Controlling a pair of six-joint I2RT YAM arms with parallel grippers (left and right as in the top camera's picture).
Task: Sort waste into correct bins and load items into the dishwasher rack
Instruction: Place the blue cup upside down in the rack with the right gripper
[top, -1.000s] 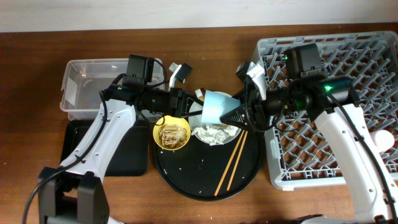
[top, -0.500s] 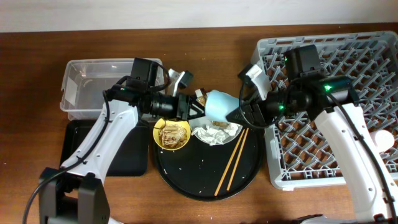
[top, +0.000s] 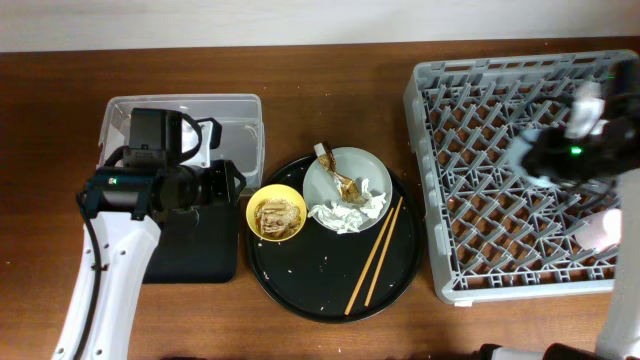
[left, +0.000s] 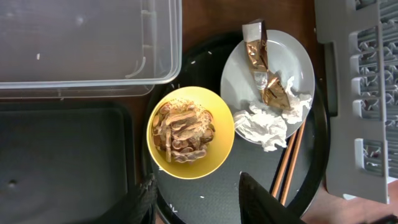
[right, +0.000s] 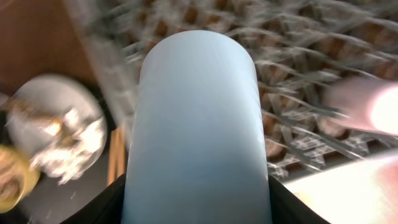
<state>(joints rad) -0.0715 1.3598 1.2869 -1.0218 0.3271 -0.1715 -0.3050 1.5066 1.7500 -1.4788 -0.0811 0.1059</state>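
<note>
My right gripper (right: 198, 205) is shut on the light blue cup (right: 198, 124) and holds it above the grey dishwasher rack (top: 470, 230); in the overhead view the arm (top: 540, 160) is blurred. A blurred pink cup (right: 367, 106) lies in the rack. My left gripper (left: 198, 190) is open and empty, just beside the yellow bowl (left: 189, 132) of brownish scraps. The pale plate (top: 347, 180) carries white tissues (left: 264, 124) and a gold-brown wrapper (left: 261, 68). The chopsticks (top: 375, 252) lie on the round tray.
The bowl, plate and chopsticks sit on a large round black tray (top: 320, 285). The clear plastic box (top: 240, 130) stands at the back left with the shallow black tray (top: 200, 255) in front of it. My left arm hangs over both.
My right arm has swung right with the blue cup, from above the plate to over the rack. My left arm has pulled back left, from the plate to over the bins.
</note>
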